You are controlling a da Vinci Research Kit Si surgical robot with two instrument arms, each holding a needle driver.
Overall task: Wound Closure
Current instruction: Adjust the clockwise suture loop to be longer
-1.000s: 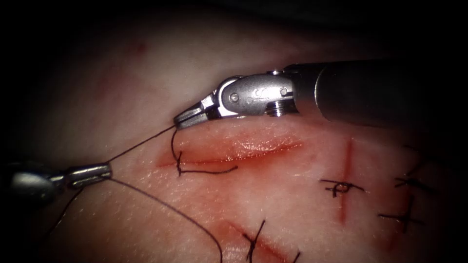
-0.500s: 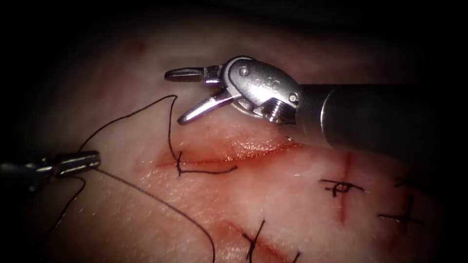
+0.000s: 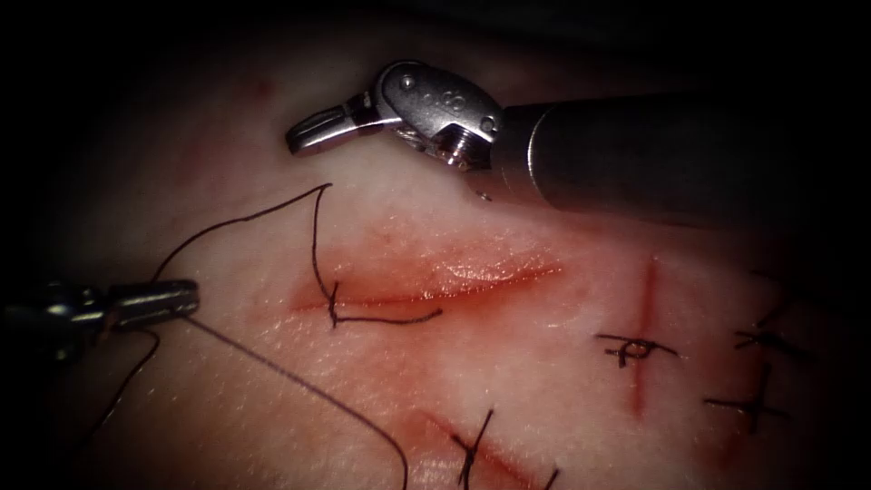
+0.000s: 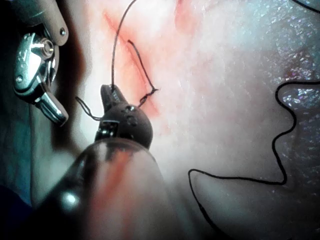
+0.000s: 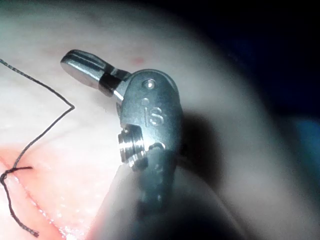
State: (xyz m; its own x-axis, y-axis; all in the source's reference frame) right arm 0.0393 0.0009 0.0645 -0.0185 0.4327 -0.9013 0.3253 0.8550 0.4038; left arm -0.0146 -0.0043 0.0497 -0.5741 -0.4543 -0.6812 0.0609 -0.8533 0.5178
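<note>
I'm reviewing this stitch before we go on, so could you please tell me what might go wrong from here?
1. The left claw is shut on the thread, which runs slack to the knot on the cut; a hard pull might tear the tissue.
2. The right claw, shut and holding nothing, sits above the cut; the slack thread could snag it.

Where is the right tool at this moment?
In the endoscope view the right tool is above the cut, off the tissue, near the cut's left end. It holds nothing; the thread lies below it, and the left tool holds that thread.
</note>
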